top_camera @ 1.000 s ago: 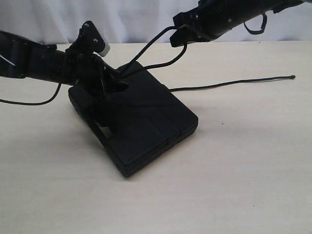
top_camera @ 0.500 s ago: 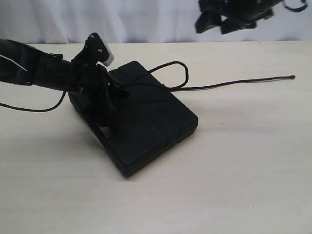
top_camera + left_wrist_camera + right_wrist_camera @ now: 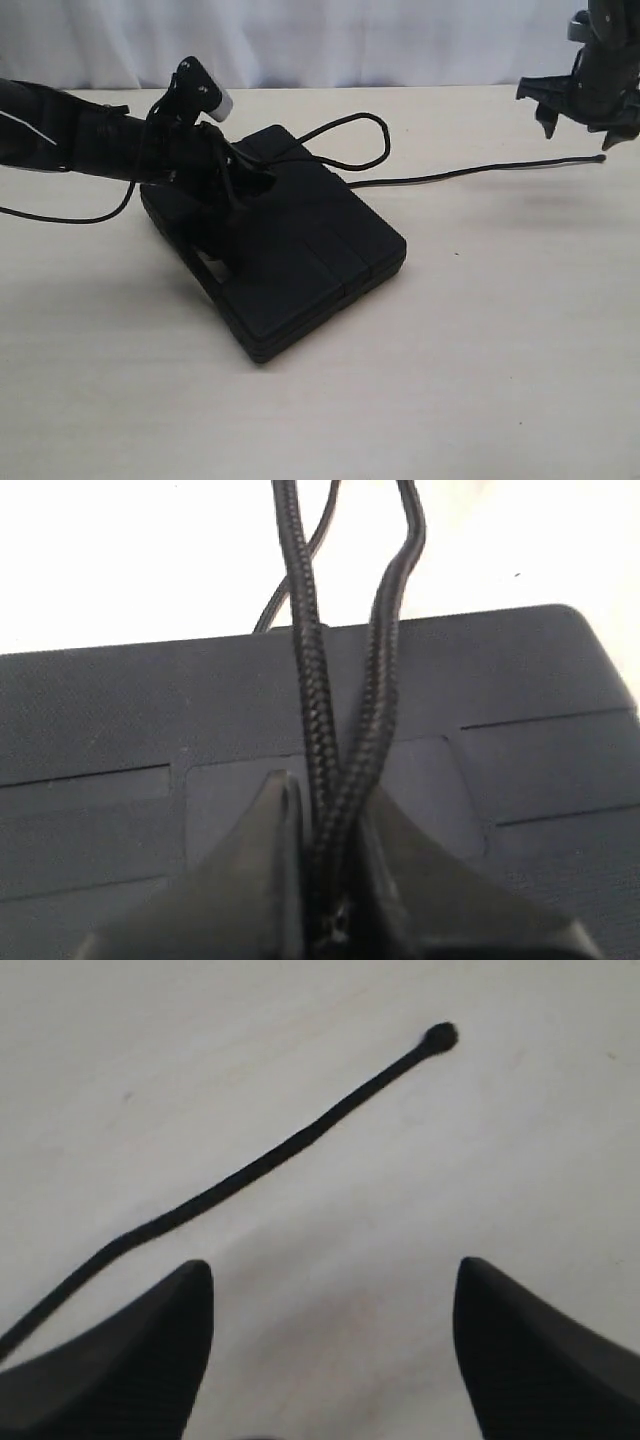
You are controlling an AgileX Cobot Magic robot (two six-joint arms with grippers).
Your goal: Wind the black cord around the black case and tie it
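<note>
The left arm reaches in low from the table's [image 3: 480,360] left edge, with the left gripper [image 3: 330,805] clamped on two strands of the cord [image 3: 312,690] over the case [image 3: 300,250]. The case lies flat, left of the table's middle, its long axis diagonal from far-left to near-right. The cord's tail runs right, knotted tip toward the right edge. The right gripper [image 3: 579,135] hovers above that tip, spread wide and empty.

Looks like a robotics lab test station: a plain pale desk [image 3: 480,380] backed by a white pleated curtain [image 3: 350,40] — with a black left arm [image 3: 70,135] and right arm [image 3: 610,60] reaching in from opposite sides.
</note>
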